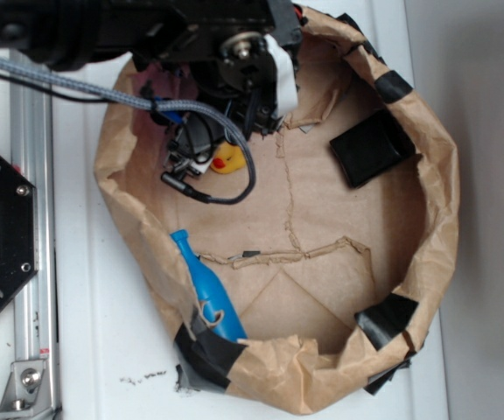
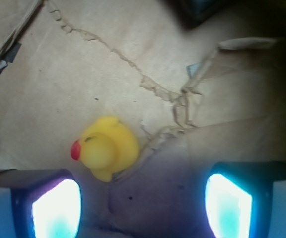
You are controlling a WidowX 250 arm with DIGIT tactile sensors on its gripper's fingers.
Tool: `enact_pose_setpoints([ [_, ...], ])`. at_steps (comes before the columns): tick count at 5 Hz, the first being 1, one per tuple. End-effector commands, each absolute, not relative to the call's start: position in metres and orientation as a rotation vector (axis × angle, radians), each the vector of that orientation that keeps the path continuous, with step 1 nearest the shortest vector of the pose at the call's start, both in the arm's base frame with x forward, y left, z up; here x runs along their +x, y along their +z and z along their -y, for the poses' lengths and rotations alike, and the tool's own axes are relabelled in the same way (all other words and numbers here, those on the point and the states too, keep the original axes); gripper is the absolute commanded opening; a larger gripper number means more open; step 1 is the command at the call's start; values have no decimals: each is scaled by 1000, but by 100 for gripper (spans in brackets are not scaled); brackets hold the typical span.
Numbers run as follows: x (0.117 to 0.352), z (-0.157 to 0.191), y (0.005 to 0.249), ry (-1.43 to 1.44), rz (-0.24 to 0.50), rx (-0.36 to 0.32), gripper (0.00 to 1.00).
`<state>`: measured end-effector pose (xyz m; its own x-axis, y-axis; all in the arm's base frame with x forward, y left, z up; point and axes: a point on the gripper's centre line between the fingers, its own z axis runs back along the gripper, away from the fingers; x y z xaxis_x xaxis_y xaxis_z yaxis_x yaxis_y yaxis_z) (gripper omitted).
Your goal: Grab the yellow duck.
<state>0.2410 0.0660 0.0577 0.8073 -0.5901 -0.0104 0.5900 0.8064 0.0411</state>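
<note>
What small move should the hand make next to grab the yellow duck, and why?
Probably shift the hand sideways toward its left finger before lowering. In the wrist view the fingers stand open, but the yellow duck sits on the paper just ahead of that finger, not centred in the gap, so closing now would likely miss it.

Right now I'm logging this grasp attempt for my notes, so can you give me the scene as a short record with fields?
target: small yellow rubber duck with a red beak, upright on the paper floor
container: crumpled brown paper bag with black tape patches
gripper: robot gripper, open, above the duck
fingers: the left-hand finger in the wrist view is close to the duck, the other well clear; no contact visible
duck position: off-centre in the gap, nearer the left-hand finger
other items: blue bottle-shaped toy against the bag wall; flat black square object
grasp state: not yet held
</note>
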Motion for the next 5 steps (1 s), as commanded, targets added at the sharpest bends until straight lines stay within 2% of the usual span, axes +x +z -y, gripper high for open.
enact_pose_setpoints([
  [1, 249, -53, 72, -613, 84, 78, 100],
  [2, 253, -42, 65, -602, 123, 77, 100],
  [3, 254, -38, 63, -605, 145, 107, 100],
  [5, 254, -38, 63, -605, 145, 107, 100],
])
